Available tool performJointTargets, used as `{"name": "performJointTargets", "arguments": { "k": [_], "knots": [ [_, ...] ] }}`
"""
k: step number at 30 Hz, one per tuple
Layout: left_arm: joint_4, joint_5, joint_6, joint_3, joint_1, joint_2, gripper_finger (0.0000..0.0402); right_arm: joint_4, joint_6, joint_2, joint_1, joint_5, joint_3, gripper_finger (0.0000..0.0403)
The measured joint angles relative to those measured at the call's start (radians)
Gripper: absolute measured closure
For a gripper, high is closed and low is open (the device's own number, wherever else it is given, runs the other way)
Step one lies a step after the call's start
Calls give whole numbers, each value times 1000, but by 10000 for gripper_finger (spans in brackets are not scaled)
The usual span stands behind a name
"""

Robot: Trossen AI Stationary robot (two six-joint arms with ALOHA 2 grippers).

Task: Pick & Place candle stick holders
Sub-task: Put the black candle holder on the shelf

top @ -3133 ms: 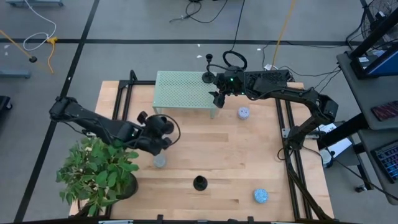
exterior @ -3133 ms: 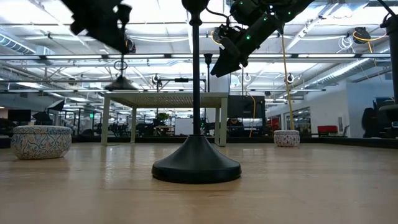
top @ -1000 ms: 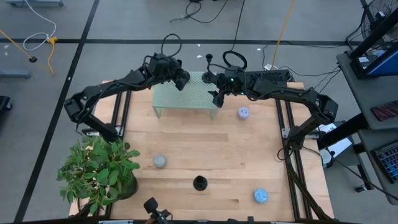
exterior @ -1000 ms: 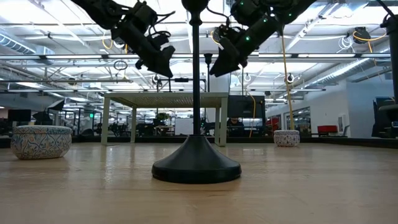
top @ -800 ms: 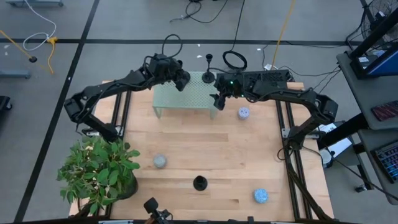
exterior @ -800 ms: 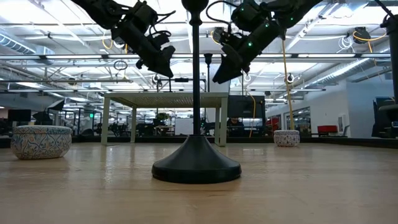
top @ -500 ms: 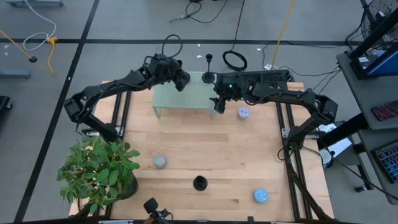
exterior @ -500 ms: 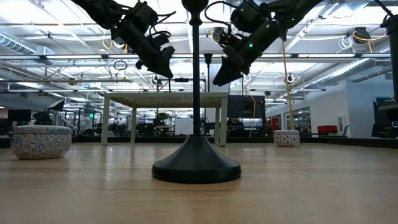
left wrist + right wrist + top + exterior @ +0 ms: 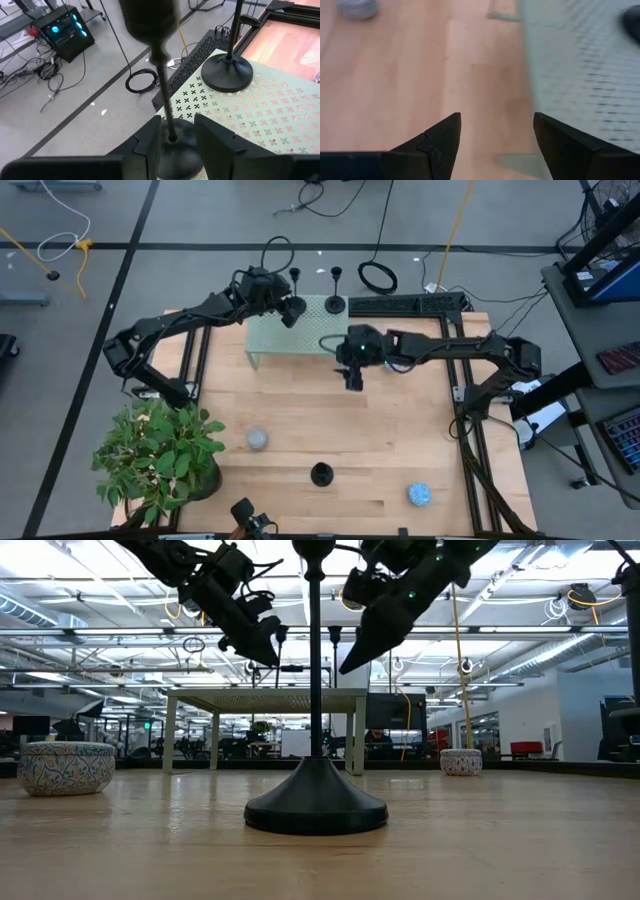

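Observation:
Three black candle stick holders show. One stands on its disc base on the pale green perforated stand, its cup above its base. A second stands at the middle of the stand's far edge. My left gripper is a little open, one finger on each side of that stem's lower end, with a gap to the stem. The third holder stands on the table near the front. My right gripper is open and empty above bare wood, just in front of the stand.
A potted plant fills the near left corner. Small patterned pots stand on the table. Black rails run along both table sides. Bare wood lies between the stand and the front holder.
My right gripper has gone from the stand's far right corner toward the table's near edge, staying open. Beside my still left gripper, the second holder's stem and cup now show upright where they did not show before.

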Motion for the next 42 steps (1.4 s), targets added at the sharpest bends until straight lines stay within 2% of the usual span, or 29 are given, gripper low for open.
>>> {"name": "performJointTargets", "arguments": {
  "k": [2, 5, 9, 18, 22, 26, 33, 35, 40, 42],
  "knots": [
    [0, 0, -1, 0, 0, 0, 281, -32, 2, 0, 27, -52, 0, 161],
    [0, 0, -1, 0, 0, 0, 284, -45, 2, 0, 66, -211, -18, 161],
    [-27, 0, -1, 0, -3, 0, 284, 84, 14, 0, 118, -403, -119, 161],
    [-183, -2, -9, 0, -68, -61, 284, 701, 151, 0, 251, -413, -457, 161],
    [-186, -1, -10, -1, -117, -117, 284, 935, 241, 0, 305, -412, -542, 161],
    [-202, 7, 0, -1, -171, -183, 284, 1057, 273, 17, 356, -376, -546, 161],
    [-296, 5, -22, -1, -258, -316, 284, 1083, 302, 119, 397, -335, -467, 161],
    [-339, 6, -27, -1, -279, -356, 284, 1084, 328, 171, 402, -369, -428, 161],
    [-446, 6, -46, -1, -331, -444, 284, 1085, 325, 271, 413, -561, -353, 161],
    [-492, 9, -70, -1, -353, -470, 284, 1092, 325, 304, 422, -567, -321, 161]
  ]
}}
